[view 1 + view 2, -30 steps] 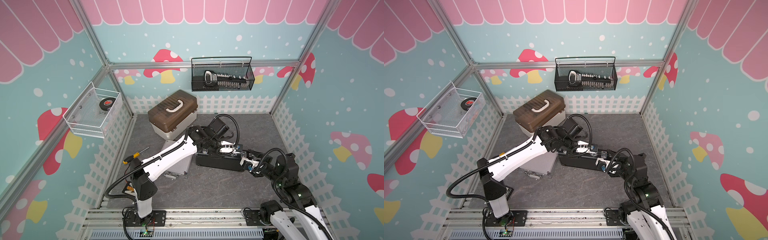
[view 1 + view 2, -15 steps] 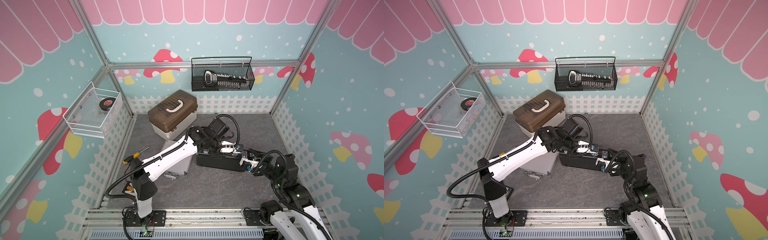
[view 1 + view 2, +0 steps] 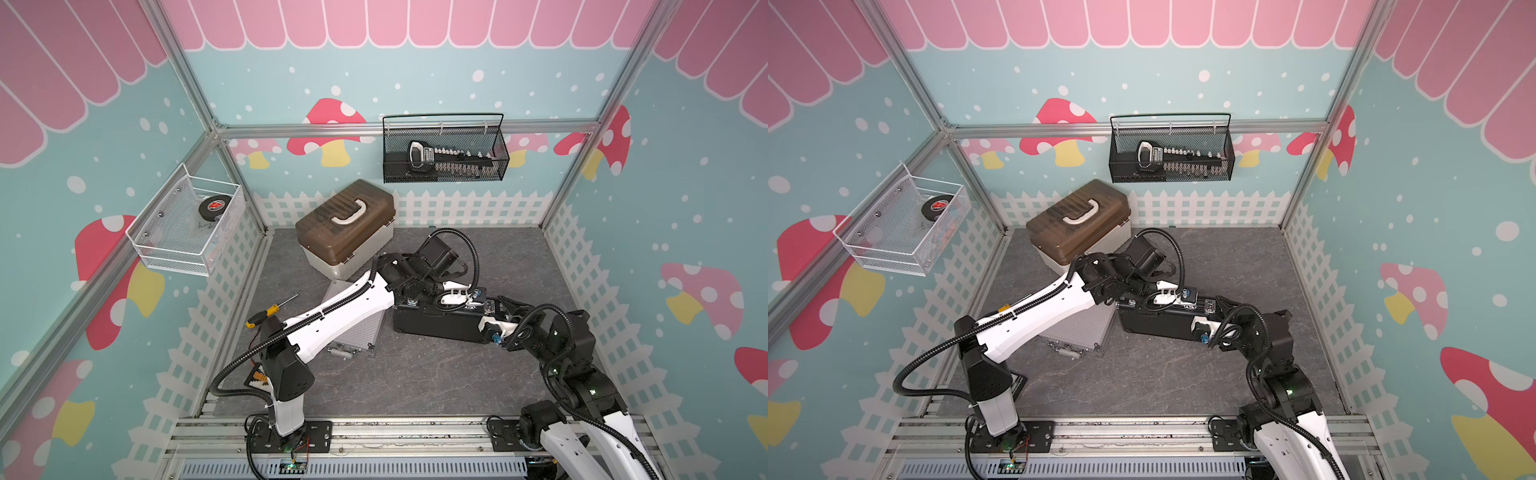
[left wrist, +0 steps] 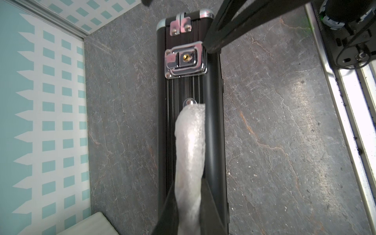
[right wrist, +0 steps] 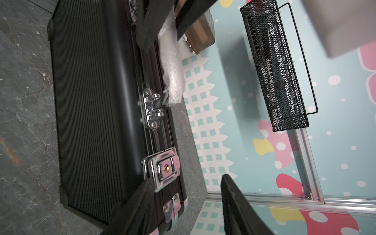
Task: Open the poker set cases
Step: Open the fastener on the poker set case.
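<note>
Gripping handle [image 4: 190, 142] with left end effector [image 3: 461, 293]; right end effector [image 5: 187, 180] half-open, empty, by 3 o'clock latch [image 5: 164, 168] (could skid off, tip black case [image 3: 436, 324]).

Left gripper [image 3: 467, 294] is resting on the top edge of the black case [image 3: 436, 326], which is standing on its long edge on the grey floor [image 3: 415, 374]. Right gripper [image 3: 503, 302] is sitting just beside it on the same edge, toward the case's end; its jaws are about half open. Silver case [image 3: 357, 328] is lying flat to the left of the left gripper, half under that forearm. Cream box [image 3: 345, 232] with a brown lid is sitting just past the left wrist. Screwdriver [image 3: 270, 309] is lying at the far left, near the left elbow. Black wire basket [image 3: 444, 153] is hanging high beyond both grippers, and the white mesh basket [image 3: 187, 226] is hanging far out on the left gripper's side.
</note>
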You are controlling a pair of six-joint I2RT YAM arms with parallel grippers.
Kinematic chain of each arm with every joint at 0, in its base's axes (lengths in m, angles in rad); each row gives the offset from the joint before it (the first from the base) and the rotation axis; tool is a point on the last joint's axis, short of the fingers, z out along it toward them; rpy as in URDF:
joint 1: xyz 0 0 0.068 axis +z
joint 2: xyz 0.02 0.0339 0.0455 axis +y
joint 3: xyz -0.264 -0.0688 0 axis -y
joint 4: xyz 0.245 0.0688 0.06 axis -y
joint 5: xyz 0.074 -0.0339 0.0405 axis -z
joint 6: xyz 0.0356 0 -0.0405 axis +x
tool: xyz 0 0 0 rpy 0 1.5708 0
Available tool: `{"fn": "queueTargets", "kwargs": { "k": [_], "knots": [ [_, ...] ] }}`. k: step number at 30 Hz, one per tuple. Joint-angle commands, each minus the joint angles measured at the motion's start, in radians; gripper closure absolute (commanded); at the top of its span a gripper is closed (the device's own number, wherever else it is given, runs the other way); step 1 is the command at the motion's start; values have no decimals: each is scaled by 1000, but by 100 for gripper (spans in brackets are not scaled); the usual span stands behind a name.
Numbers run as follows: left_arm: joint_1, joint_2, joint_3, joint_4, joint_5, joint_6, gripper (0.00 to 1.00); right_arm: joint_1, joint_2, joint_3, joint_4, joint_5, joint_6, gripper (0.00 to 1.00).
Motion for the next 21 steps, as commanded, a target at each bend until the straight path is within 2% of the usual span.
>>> {"fn": "queueTargets", "kwargs": {
  "k": [1, 12, 21],
  "knots": [
    [-22, -50, -14, 1, 124, 18, 100, 2, -11, -27, 61, 44, -41, 49],
    [-24, -56, -23, 0, 154, 29, 100, 22, -11, -71, 122, 39, -169, 49],
    [-30, -64, -36, -1, 176, 39, 100, 42, 20, -70, 135, 112, -238, 49]
  ]
}}
